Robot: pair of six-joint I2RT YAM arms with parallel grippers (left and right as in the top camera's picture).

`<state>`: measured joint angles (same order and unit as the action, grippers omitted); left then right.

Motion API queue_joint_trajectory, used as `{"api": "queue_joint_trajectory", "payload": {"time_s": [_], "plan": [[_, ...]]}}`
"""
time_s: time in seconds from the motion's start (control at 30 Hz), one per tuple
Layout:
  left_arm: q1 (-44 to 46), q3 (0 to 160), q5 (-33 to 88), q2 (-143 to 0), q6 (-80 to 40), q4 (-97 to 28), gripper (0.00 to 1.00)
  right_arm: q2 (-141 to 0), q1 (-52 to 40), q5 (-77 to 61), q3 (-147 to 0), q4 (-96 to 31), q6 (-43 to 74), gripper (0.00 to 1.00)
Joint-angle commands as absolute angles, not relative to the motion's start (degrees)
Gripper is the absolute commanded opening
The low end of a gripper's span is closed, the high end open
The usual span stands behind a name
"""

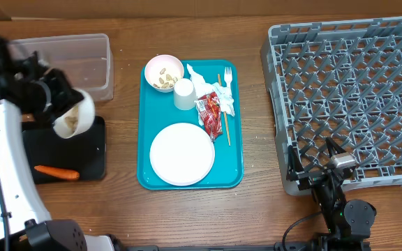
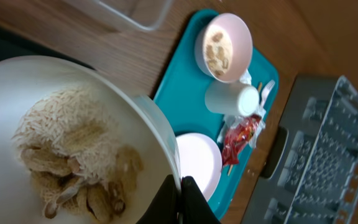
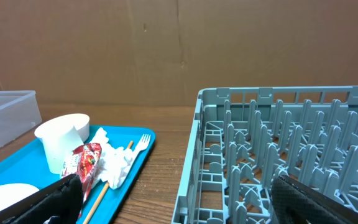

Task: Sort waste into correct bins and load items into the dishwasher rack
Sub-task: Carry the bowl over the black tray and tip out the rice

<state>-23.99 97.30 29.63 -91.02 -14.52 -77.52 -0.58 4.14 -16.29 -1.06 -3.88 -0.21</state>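
Two bowls logged, one in hand and one on the tray.

Left wrist view, nearest first: left gripper (image 2: 181, 200), fingers pinched together on the rim of the held bowl (image 2: 73, 124). Only this view resolves the food scraps (image 2: 73, 168) inside: peanuts in the shell on pale rice-like grains. Overhead shows just a beige patch, but it places the bowl: tilted, over the far edge of the black tray (image 1: 96, 150), just in front of the clear tub (image 1: 82, 56). Height above the tray: cannot tell.

Overhead only: carrot (image 1: 56, 171) lying on the black tray, close to its near edge. Neither wrist view shows it.

Teal tray (image 1: 145, 139), near to far:
- plate (image 1: 182, 154) at the near end
- wrapper (image 1: 209, 110), with the stick (image 1: 224, 111) alongside on its right
- cup (image 1: 184, 94), and the napkins (image 1: 202, 85) beside it
- fork (image 1: 227, 82) resting on the napkins
- second bowl (image 1: 164, 73) at the far left corner, beige scraps in it

Right wrist view: right gripper (image 3: 176, 186), fingers spread wide with nothing between them, at the near left corner of the rack (image 3: 278, 124). Overhead resolves that gap too.

Writing: the wrapper carries red-and-white print, too small to read in all three views.
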Motion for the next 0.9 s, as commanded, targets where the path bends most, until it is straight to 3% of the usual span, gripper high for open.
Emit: {"api": "queue_joint_trajectory", "payload": {"time_s": [0.0,0.1,0.4,0.87], "plan": [[-32.8,89.6,40.9,-90.8,-10.4,-73.1,0.04,-0.2,4.4,-16.1,-0.5,-3.5,-0.2,1.0],[-38.7,79.7,49.2,-90.8,-9.0,-66.4,0.04,-0.2,4.4,-16.1,-0.5,-3.5,-0.2,1.0],[-46.8,60.8,59.7,-90.9,-10.3,-44.9,0.04,-0.2,4.4,-16.1,-0.5,-3.5,-0.2,1.0],[-47.2,60.2,68.1,-98.2,-15.9,-42.1,0.04,-0.2,4.4,-16.1,-0.5,-3.5,-0.2,1.0]]}}
